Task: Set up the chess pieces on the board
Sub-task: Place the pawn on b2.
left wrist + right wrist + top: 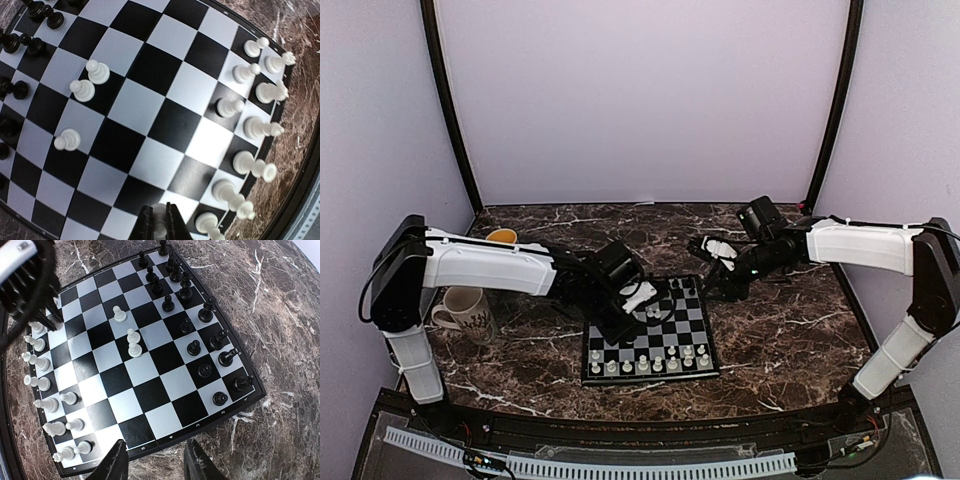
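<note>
Over the board's 8 o'clock corner in the top view, left gripper [626, 318] is clenched on a white pawn [159, 227]. The wrist view shows the pawn pinched between both fingers, low over the white side. Can't tell if its base rests on a square or is just clear of it.

Board [650, 379] sits on the marble table [790, 350], at 6 o'clock from table centre, near the arm bases. White back row [37, 382] lines the board's 6 o'clock edge. Three placed pawns [75, 424] stand in front of it toward 5 o'clock, and most of the rest of that row looks bare. Black pieces [207, 310] crowd the 12 o'clock side in roughly two rows. Three stray white pawns [132, 337] stand mid-board, toward 12 o'clock of board centre.

Right gripper [157, 460] hangs off the board's 2 o'clock corner, jaws apart, nothing in them.

Step, as I read it: filling the white pawn row, one pawn in hand. Next move calls for getting this pawn upright and centred on a bare second-row square. The release has to avoid clipping the tall back-row pieces just beside it. The strays likely follow.
</note>
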`<move>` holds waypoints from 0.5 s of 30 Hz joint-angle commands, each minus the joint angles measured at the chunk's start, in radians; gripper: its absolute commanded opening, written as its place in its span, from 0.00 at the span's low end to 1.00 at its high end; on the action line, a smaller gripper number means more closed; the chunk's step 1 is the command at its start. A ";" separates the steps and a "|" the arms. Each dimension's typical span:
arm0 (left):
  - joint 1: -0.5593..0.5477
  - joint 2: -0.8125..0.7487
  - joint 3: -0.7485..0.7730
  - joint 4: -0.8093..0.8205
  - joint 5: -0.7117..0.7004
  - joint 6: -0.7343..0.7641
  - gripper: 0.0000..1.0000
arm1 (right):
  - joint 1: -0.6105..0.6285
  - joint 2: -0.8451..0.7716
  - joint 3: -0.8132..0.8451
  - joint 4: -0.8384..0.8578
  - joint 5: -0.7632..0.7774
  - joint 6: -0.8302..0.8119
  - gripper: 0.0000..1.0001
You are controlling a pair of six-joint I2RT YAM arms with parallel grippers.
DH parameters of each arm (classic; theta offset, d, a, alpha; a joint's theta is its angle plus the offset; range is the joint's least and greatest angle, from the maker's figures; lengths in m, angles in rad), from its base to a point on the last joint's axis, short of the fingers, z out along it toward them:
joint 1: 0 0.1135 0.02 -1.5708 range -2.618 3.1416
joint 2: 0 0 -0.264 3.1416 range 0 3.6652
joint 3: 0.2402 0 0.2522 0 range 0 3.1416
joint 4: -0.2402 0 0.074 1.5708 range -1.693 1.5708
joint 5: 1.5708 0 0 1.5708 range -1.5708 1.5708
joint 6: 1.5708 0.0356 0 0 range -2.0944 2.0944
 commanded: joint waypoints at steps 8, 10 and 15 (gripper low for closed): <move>-0.010 -0.120 -0.135 -0.052 0.029 0.040 0.04 | 0.003 0.017 0.026 -0.004 -0.013 -0.007 0.39; -0.010 -0.117 -0.136 -0.050 0.020 0.040 0.04 | 0.003 0.018 0.027 -0.006 -0.013 -0.005 0.39; -0.010 -0.100 -0.133 -0.058 0.007 0.043 0.04 | 0.004 0.018 0.028 -0.005 -0.010 -0.004 0.39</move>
